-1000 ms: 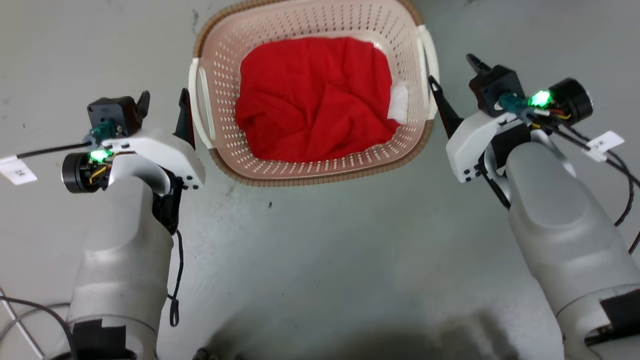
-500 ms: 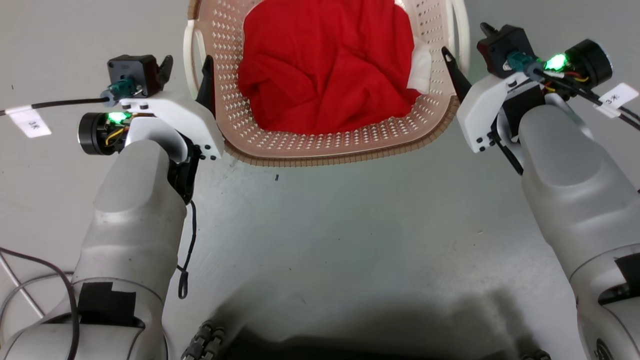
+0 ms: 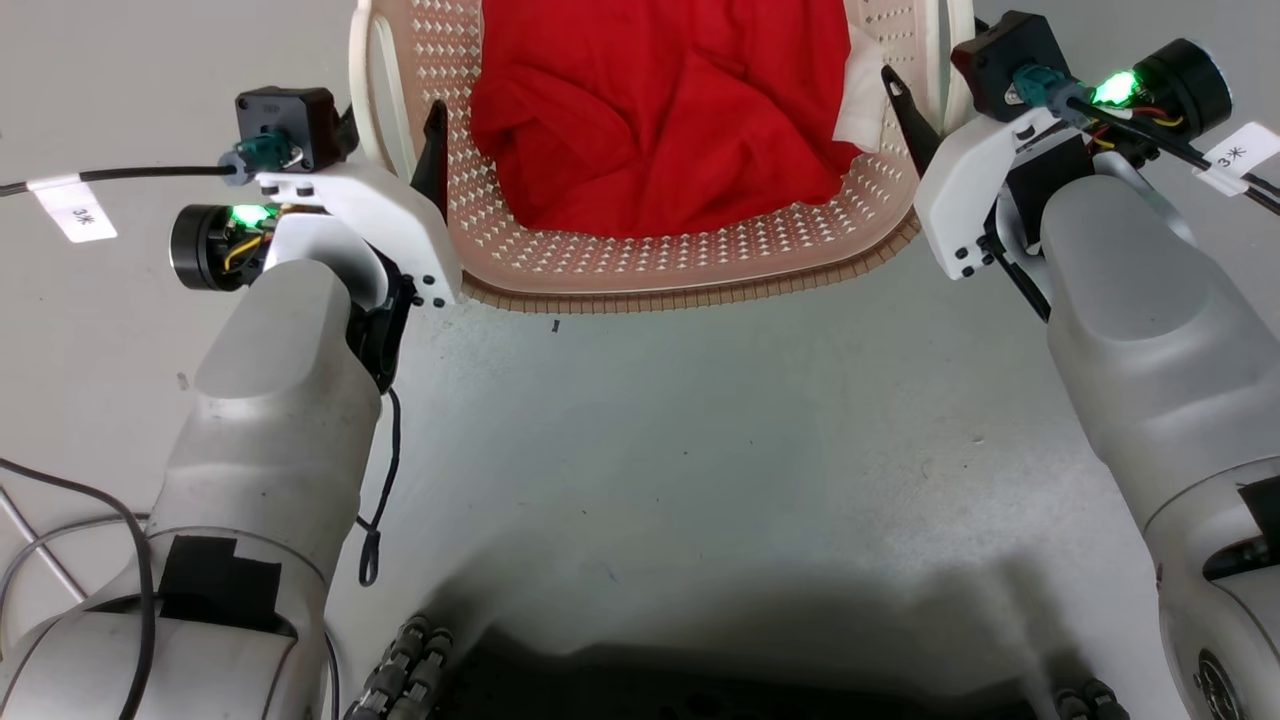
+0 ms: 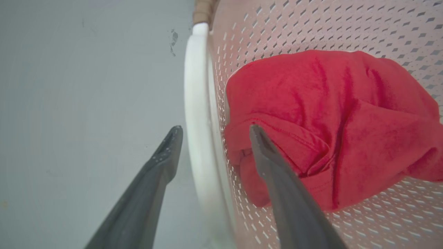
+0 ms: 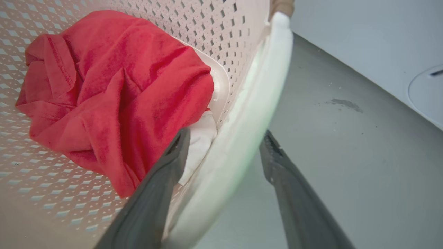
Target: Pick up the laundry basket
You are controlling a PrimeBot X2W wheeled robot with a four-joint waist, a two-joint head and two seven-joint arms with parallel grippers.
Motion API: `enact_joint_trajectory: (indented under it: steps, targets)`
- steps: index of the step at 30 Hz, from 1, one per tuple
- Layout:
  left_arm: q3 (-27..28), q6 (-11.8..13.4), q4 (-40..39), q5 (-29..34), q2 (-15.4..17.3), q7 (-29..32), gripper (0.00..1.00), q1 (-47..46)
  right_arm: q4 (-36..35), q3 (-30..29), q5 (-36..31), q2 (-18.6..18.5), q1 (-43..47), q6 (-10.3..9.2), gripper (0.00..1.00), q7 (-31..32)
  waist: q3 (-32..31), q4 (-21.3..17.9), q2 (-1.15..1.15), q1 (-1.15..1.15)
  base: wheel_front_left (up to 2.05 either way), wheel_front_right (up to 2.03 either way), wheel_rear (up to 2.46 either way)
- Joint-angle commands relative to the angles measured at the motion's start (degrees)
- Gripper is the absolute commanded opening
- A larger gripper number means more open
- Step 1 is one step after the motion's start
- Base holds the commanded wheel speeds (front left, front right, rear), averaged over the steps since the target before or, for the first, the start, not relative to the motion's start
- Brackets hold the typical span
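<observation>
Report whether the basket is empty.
Not empty: a crumpled red cloth lies in the basket, with a white cloth at its right wall.

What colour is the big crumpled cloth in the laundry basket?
The cloth in the laundry basket is bright red, clearest in the head view.

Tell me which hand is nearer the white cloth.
Right. The right hand straddles its basket handle, one finger beside the cloth; the left hand straddles the opposite handle.
</observation>
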Motion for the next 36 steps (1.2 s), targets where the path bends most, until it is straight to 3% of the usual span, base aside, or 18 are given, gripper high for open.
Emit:
enact_joint_trajectory:
  steps: [1,4,5,7,23,36]
  targets:
    - [-0.9,0.1,0.6,-0.8,0.0,-0.1,1.0,-1.1,0.5,-0.2,-0.6,-0.3,-0.7,-0.08,1.0,0.2,0.4,0.1,0.0,-0.01,0.0,0.0,0.0]
    - [-1.6,0.1,0.9,-1.3,-0.1,-0.1,1.0,-1.4,0.8,-0.3,-0.9,-0.4,-0.9,-0.09,1.0,0.4,0.7,0.1,0.0,-0.01,0.0,0.0,0.0]
    - [-2.1,0.1,1.2,-1.6,-0.2,-0.1,0.87,-1.5,0.8,-0.3,-1.1,-0.5,-0.9,-0.09,0.72,0.4,0.8,0.1,0.0,-0.01,0.0,0.0,0.0]
    - [-2.6,0.1,1.2,-1.9,0.4,-0.1,0.0,-2.0,0.8,-0.4,-1.6,-0.8,-1.3,-0.09,0.0,0.3,0.9,0.2,0.0,-0.01,0.0,0.0,0.0]
    - [-6.7,0.1,2.8,-5.0,-0.3,0.2,0.0,-0.9,1.6,-0.7,-2.4,0.2,1.4,0.03,0.0,3.0,-3.7,0.4,0.0,-0.01,0.0,0.0,0.0]
    - [-12.9,0.1,3.5,-8.6,0.2,6.6,0.0,5.4,1.8,5.0,4.7,1.1,9.5,0.03,0.0,8.9,-17.3,-1.9,0.0,-0.01,0.0,0.0,0.0]
